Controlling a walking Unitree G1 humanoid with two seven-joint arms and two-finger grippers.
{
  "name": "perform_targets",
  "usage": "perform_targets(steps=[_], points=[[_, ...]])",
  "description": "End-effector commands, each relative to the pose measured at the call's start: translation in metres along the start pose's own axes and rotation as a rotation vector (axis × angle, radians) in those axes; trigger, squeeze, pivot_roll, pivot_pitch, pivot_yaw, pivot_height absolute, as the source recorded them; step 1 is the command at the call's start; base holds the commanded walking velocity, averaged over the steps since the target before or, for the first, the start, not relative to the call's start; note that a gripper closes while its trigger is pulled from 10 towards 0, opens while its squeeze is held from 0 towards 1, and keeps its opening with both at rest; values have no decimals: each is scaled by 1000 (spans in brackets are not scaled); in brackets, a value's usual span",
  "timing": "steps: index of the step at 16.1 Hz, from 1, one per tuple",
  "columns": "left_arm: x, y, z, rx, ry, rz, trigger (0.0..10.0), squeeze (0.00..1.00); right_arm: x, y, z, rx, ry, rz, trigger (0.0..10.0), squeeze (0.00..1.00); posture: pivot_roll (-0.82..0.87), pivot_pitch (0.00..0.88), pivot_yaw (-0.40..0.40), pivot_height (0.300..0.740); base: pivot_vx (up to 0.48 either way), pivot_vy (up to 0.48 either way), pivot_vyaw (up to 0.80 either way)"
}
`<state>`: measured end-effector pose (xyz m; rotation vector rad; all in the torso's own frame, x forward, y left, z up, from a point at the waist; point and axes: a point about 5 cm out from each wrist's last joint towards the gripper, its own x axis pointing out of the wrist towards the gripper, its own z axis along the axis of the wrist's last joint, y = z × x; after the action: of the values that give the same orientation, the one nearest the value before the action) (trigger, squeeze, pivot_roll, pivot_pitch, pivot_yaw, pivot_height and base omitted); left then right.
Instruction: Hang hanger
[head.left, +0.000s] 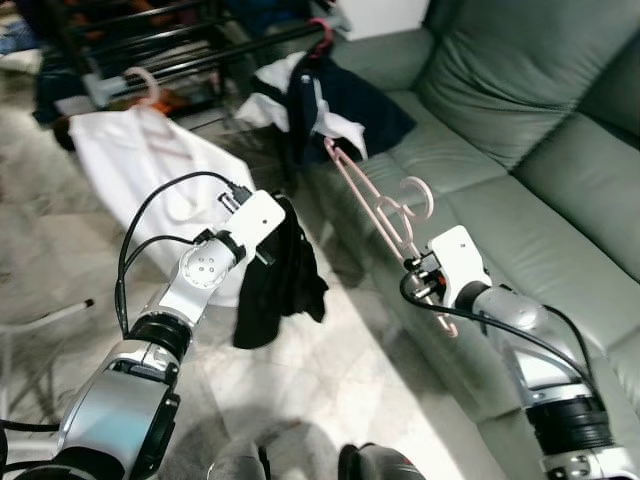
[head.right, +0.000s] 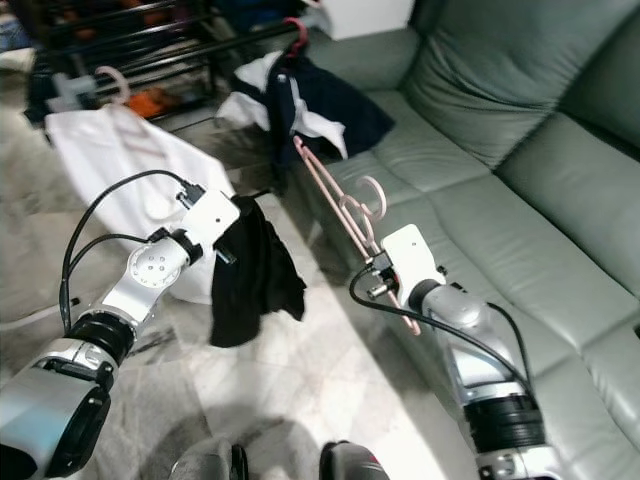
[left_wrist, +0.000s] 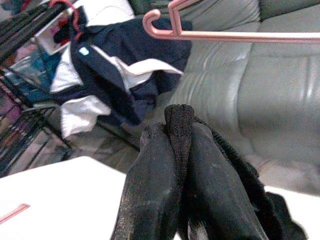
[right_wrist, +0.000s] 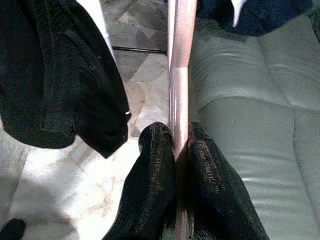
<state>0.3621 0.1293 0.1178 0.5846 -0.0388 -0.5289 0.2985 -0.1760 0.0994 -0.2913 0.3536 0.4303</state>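
While our left pincer (left_wrist: 180, 150) is pinched on a black garment (head.left: 280, 275) hanging above the floor (head.left: 340, 360), our right pincer (right_wrist: 181, 145) is clamped on the pink hanger (head.left: 385, 215), held beside the grey sofa (head.left: 520, 170). Farther off, a navy-and-white garment (head.left: 330, 105) hangs by the black rack (head.left: 150, 40).

A grey-green leather sofa (head.left: 520, 150) fills the right side of the room. Left of the sofa lies a pale marbled tile floor (head.left: 330, 370), brightly lit. By the sofa's far end stands a black metal rack (head.left: 150, 40).
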Motion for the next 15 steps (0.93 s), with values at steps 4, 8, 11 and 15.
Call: perform_targets(steps=[4,8,11,15], points=[[2,0,4,-52,-9,-4,10000,0,3,5,-2,30,1,-26,10000,0,-48,69,1,740,0,176,-775],[2,-1,2,-75,-2,-2,10000,0,3,7,-2,36,-5,-28,10000,0,-48,72,-4,740,0,453,-773],[2,-1,3,-83,-4,0,10000,0,3,6,-3,38,-4,-36,10000,0,-48,72,-4,740,0,451,-190],[2,-4,7,-92,-39,2,10000,0,3,8,-2,36,-17,-34,10000,0,-48,72,-6,740,0,299,0]])
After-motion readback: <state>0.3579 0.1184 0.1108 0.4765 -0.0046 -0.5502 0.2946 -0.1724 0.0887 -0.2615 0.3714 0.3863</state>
